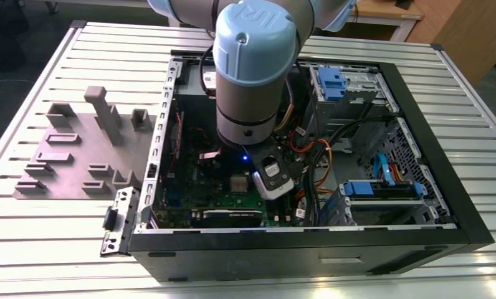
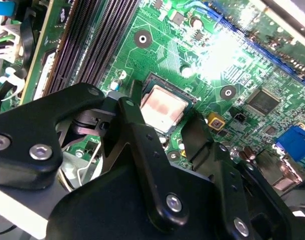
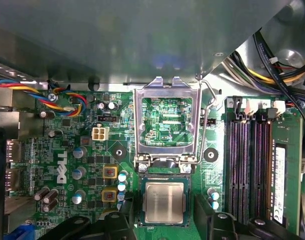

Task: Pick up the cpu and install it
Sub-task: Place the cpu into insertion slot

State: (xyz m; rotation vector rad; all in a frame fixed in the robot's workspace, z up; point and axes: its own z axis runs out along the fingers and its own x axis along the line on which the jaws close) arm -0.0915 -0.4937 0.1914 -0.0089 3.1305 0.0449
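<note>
The cpu (image 3: 164,201) is a small square chip with a silver-grey top, lying flat in the open socket on the green motherboard (image 3: 82,150). It also shows as a pale square in the exterior view (image 1: 238,183) and in the second wrist view (image 2: 162,109). My gripper (image 3: 164,204) is open and hangs just above the socket. One black finger (image 3: 126,217) stands on each side of the chip, with a small gap to the chip's edges. In the second wrist view the gripper (image 2: 165,106) straddles the chip the same way.
The silver socket frame (image 3: 166,122) is flipped up beside the socket, its wire lever (image 3: 208,115) raised. Memory slots (image 3: 247,160) run along one side and capacitors (image 3: 78,172) along the other. My arm (image 1: 248,81) reaches down into the open computer case (image 1: 447,205). A grey fixture block (image 1: 81,149) lies on the table.
</note>
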